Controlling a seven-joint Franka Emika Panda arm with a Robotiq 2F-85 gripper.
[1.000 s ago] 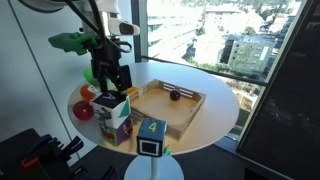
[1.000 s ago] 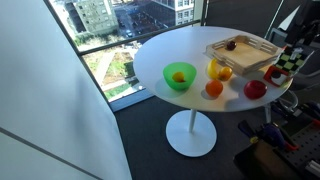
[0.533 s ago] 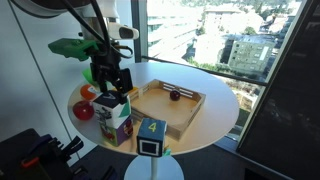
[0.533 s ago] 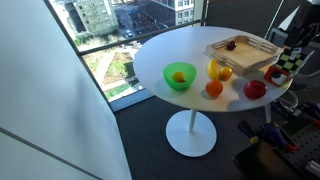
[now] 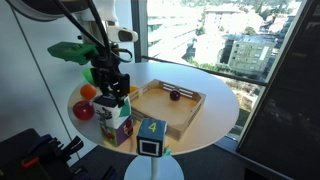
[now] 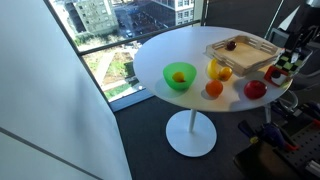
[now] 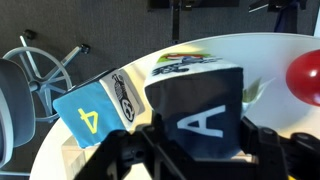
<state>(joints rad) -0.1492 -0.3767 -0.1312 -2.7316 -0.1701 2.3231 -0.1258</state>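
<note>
A dark blue letter block marked "A" (image 7: pixel 195 100) fills the wrist view. My gripper (image 7: pixel 198 140) stands over it with one finger at each side, closing on it. In both exterior views the gripper (image 5: pixel 112 92) (image 6: pixel 290 58) is at the top of a short stack of colourful blocks (image 5: pixel 114 120) near the rim of the round white table (image 5: pixel 215 100). A light blue block with a yellow "4" (image 7: pixel 92 112) (image 5: pixel 151 134) sits right beside the stack.
A wooden tray (image 5: pixel 180 112) (image 6: pixel 242 52) with a small dark fruit (image 5: pixel 173 96) lies next to the blocks. A red apple (image 5: pixel 84 111) (image 6: pixel 256 88), an orange (image 6: pixel 214 88), a yellow fruit (image 6: pixel 220 70) and a green bowl (image 6: pixel 180 76) share the table. A chair base (image 7: pixel 40 70) stands on the floor below.
The gripper has lowered slightly onto the top block and its fingers are closing in on the block's sides. Nothing else on the table has moved.
</note>
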